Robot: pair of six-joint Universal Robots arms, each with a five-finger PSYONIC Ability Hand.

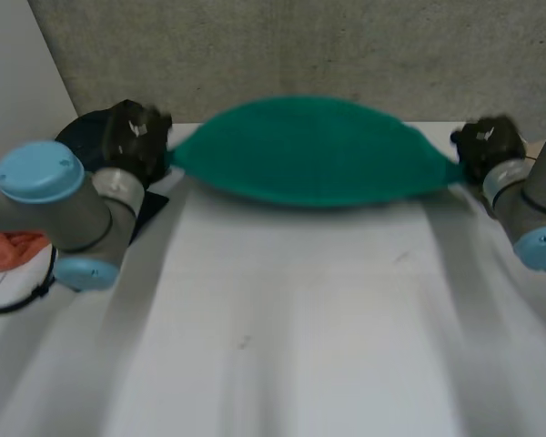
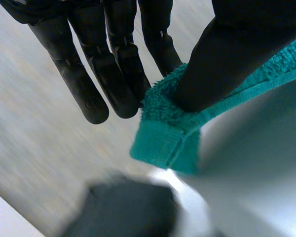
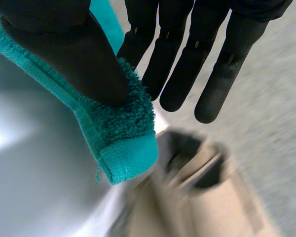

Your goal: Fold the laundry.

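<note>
A green towel [image 1: 309, 150] is stretched between my two hands above the far part of the white table [image 1: 300, 319]. My left hand [image 1: 135, 137] pinches the towel's left corner [image 2: 167, 133] between thumb [image 2: 227, 54] and straight fingers [image 2: 113, 74]. At the other end my right hand [image 1: 484, 141] pinches the right corner [image 3: 123, 143] the same way, thumb [image 3: 84, 59] pressed on the terry cloth against the fingers [image 3: 187, 69]. The towel billows out in mid-swing, its far edge bowed toward the wall, well above the tabletop.
A dark bin or cloth [image 1: 82, 137] lies behind my left arm, with an orange item [image 1: 9, 250] at the table's left edge. A tan box-like object [image 3: 212, 197] sits below my right hand. A grey wall [image 1: 300, 45] backs the table.
</note>
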